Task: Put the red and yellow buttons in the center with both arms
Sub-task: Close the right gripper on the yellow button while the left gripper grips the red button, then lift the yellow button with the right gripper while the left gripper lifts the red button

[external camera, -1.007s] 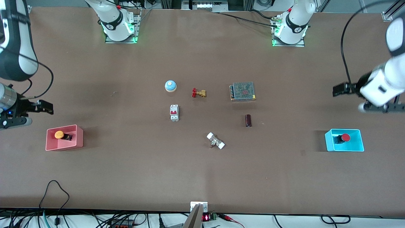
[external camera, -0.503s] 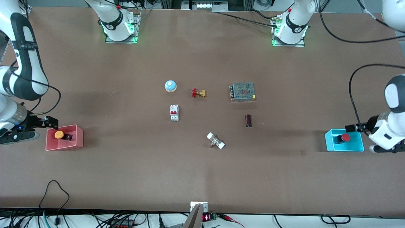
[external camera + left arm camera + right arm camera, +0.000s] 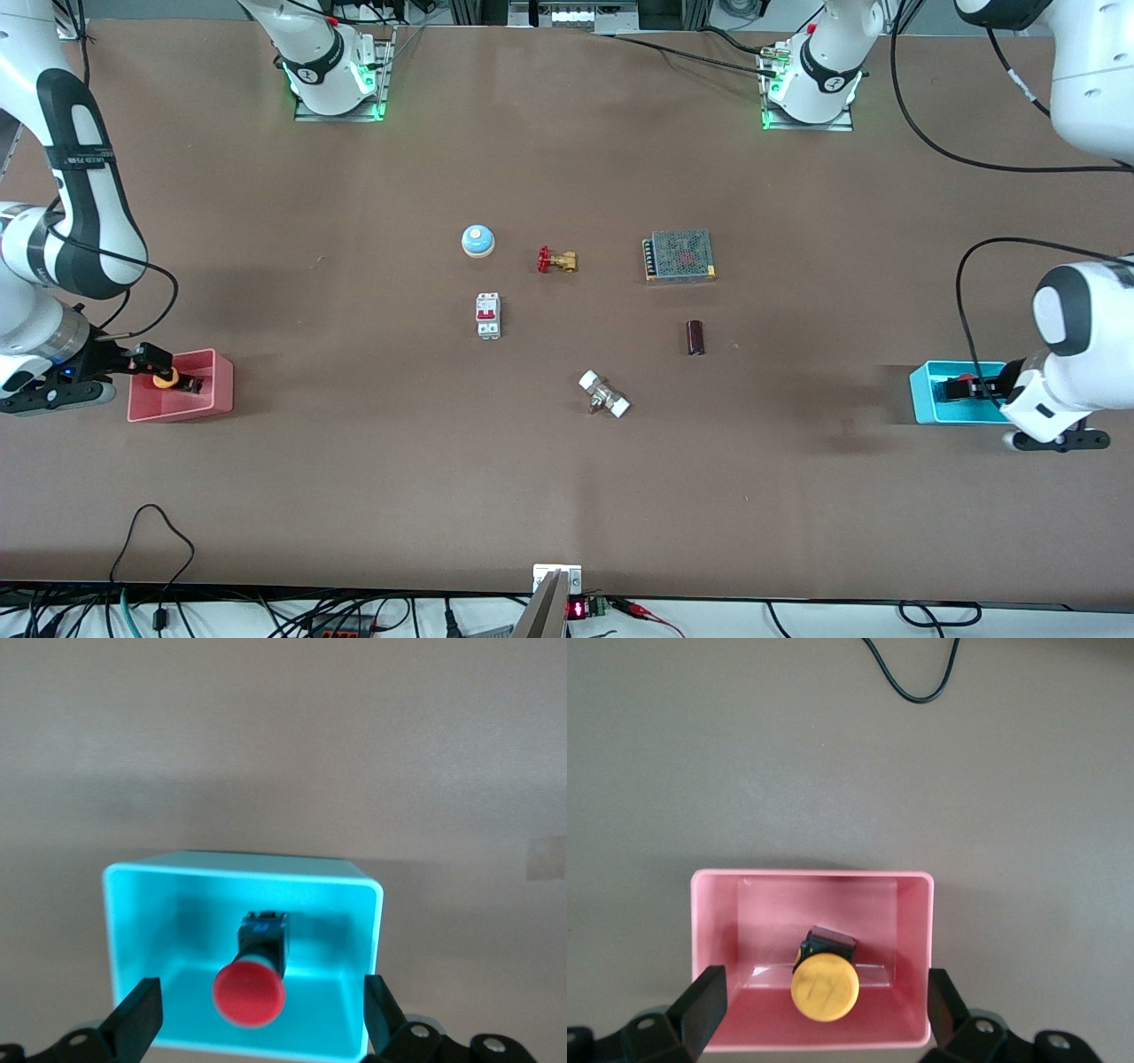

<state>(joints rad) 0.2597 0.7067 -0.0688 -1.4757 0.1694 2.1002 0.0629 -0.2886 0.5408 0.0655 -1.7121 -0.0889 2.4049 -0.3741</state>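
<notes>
Both arms had come down over the last second, from hovering near the ends of the surface to hanging above the trays. At the right arm's end, the right gripper (image 3: 159, 365) hung over the pink tray (image 3: 217, 390), its fingers (image 3: 700, 1001) spread wide to either side of the yellow button (image 3: 824, 986), not touching it. That button lay tipped on its side in the tray, orange-yellow cap toward the wrist camera and short black body (image 3: 828, 943) pointing away. At the left arm's end, the left gripper (image 3: 979, 387) was over the cyan tray (image 3: 926, 403), its fingers (image 3: 137, 1019) likewise open wide and flanking the red button (image 3: 250, 992), which lay on its side in the tray with a small blue mark on its black body (image 3: 264, 935); no writing on it could be read. The center of the brown surface (image 3: 567, 496) carried the rest: a light-blue dome, a brass valve with a red handle (image 3: 556, 260), a mesh-covered power supply (image 3: 679, 256), a white circuit breaker with a red switch (image 3: 488, 315), a dark red cylinder (image 3: 695, 337) and a white-ended metal fitting (image 3: 604, 394). White lettering ran along the black band on the right arm's link (image 3: 84, 155), too small to read.
</notes>
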